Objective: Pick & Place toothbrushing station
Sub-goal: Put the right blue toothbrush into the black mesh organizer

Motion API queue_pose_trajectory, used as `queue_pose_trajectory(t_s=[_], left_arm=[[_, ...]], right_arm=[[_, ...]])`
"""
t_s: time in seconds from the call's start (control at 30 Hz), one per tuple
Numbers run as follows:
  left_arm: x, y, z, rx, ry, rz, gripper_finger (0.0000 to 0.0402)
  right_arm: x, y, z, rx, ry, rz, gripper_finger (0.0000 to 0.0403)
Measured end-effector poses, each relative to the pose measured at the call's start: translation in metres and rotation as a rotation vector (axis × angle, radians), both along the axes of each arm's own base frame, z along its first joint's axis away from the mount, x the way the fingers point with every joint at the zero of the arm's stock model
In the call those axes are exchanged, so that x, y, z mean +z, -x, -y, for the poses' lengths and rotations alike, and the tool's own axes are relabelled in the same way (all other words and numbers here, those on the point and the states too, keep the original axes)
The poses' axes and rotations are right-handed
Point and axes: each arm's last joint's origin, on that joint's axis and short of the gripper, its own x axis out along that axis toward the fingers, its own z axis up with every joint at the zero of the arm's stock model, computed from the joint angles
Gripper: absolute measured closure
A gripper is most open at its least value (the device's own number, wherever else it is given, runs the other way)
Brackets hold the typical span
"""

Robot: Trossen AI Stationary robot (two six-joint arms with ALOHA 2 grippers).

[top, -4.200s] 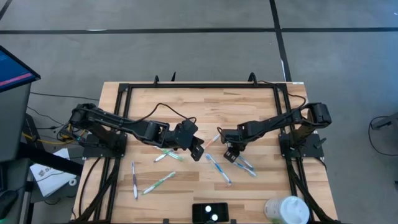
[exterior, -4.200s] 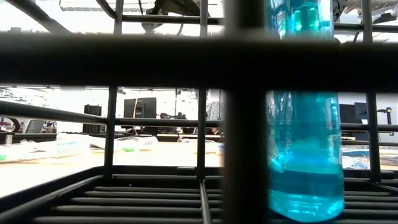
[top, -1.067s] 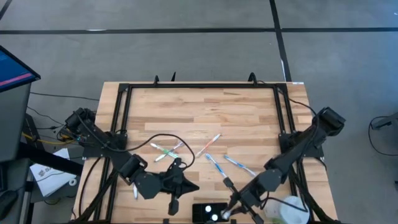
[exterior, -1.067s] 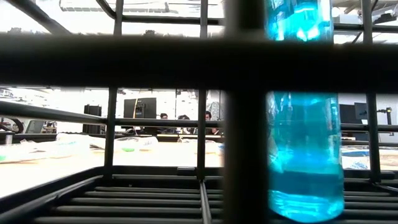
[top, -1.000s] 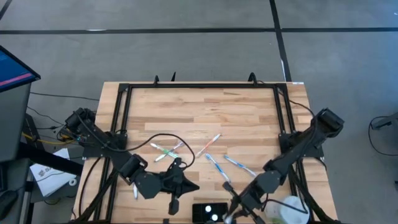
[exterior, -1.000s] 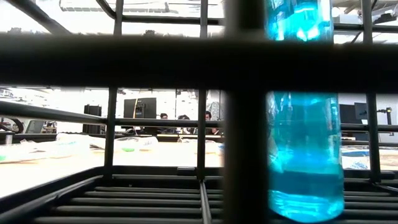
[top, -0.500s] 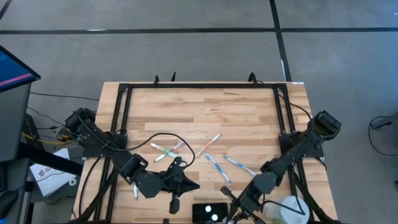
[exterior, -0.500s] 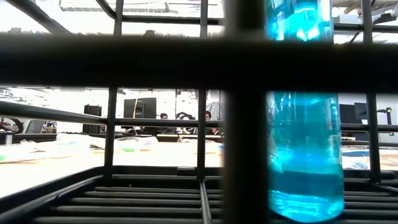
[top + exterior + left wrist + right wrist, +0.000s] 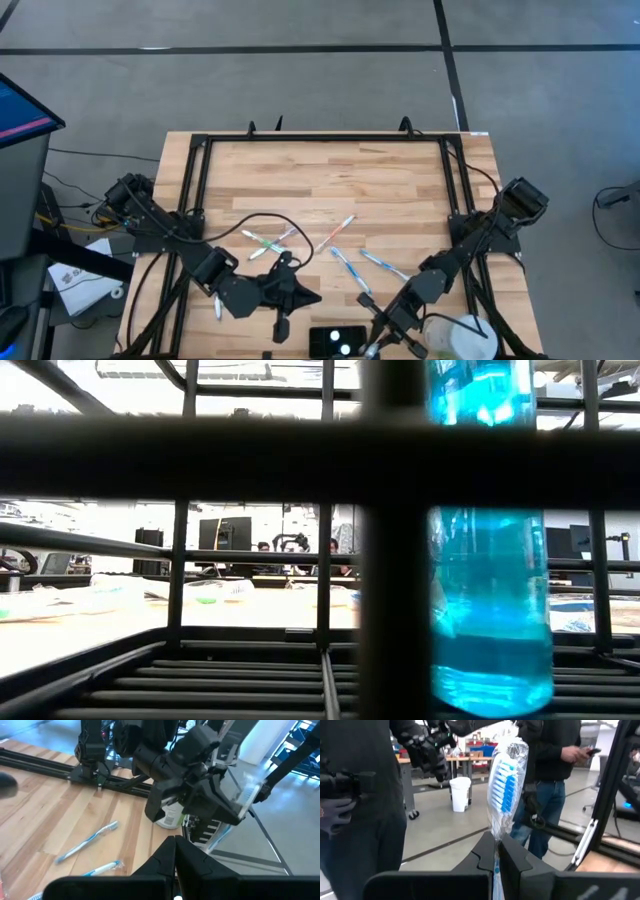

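The toothbrushing station (image 9: 337,342), a low black box, stands at the table's near edge. Just to its right, my right gripper (image 9: 372,343) is shut on a toothbrush in a clear wrapper (image 9: 504,780) with blue bristles. The left wrist view also shows this toothbrush (image 9: 248,795) in that gripper. My left gripper (image 9: 280,326) hovers left of the station, shut with nothing between its fingers (image 9: 175,849). Several more toothbrushes (image 9: 350,268) lie flat on the wood in the middle of the table. My right gripper pinches the wrapped toothbrush between its two fingers on the wrapper just below the bristle head (image 9: 496,842). The fingers come at it about level. The head stands up beyond the fingertips, tilted a little, and the brush is clear of the table.
A white round container (image 9: 460,338) stands at the near right corner, close to my right arm. A black frame (image 9: 325,138) runs along the table's edges. In the low view, black bars (image 9: 390,560) and a blue translucent thing (image 9: 490,600) fill the picture. People stand beyond the table (image 9: 555,765).
My right gripper has risen and moved beside the station, now shut on the wrapped toothbrush. The left arm has moved too, rising a little.
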Motion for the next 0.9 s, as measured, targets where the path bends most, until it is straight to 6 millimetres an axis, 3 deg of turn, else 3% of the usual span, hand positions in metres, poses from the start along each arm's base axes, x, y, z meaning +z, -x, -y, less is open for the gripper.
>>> queue_pose_trajectory(t_s=[0.63, 0.9], left_arm=[[0.000, -0.008, -0.011, 0.037, 0.000, 0.000, 0.0401], [0.000, -0.008, -0.011, 0.036, 0.001, 0.001, 0.0401]], right_arm=[[-0.004, 0.004, 0.001, 0.034, -0.006, 0.020, 0.0403], [-0.018, -0.004, 0.002, 0.064, -0.017, 0.010, 0.0403]])
